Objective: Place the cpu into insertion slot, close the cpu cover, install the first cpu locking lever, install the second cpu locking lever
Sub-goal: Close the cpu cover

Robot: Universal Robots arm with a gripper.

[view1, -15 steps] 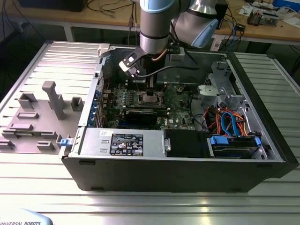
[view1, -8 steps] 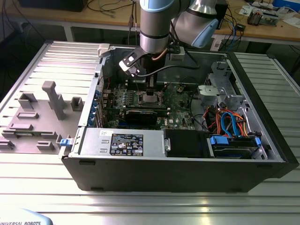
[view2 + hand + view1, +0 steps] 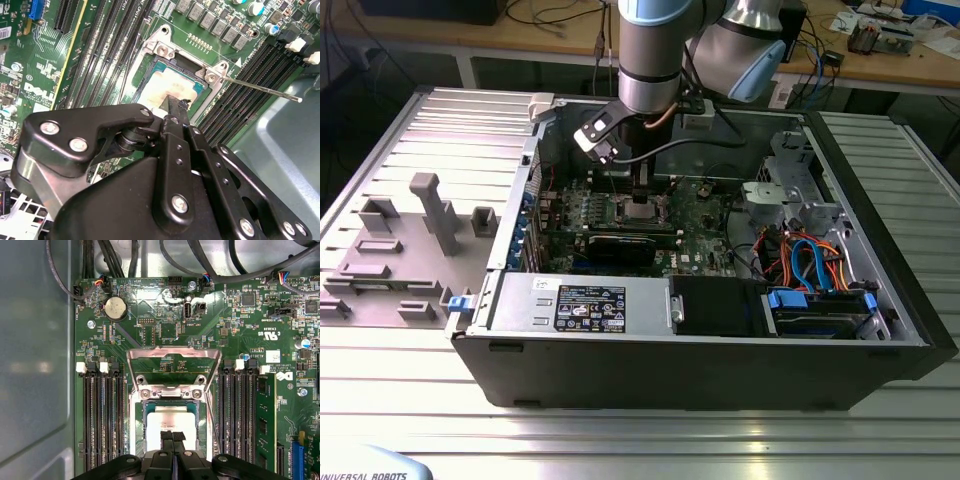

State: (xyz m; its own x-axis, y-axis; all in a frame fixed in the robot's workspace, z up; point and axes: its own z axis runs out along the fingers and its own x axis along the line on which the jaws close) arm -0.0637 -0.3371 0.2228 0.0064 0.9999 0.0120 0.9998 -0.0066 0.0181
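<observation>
Open case (image 3: 720,372) holds the motherboard (image 3: 165,330). The arm (image 3: 650,60) reaches down into the case, over the slot (image 3: 136,420).

- Slot contents: the cpu (image 3: 172,417) lies flat inside the silver rim, metal top up. It shows in both wrist views.
- Gripper (image 3: 173,434) is directly above the cpu's middle, fingers pressed together with nothing between them. The tips are at or just off the cpu top; contact cannot be told.
- Cover (image 3: 172,351) is not closed. The frame lies tipped back off the slot, hinged at the slot's edge, with green board visible through its window.
- One lever (image 3: 260,89) is unlatched: a thin rod running out from a slot corner across the memory slots (image 3: 102,420).
- Memory slots flank the slot on both sides.
</observation>
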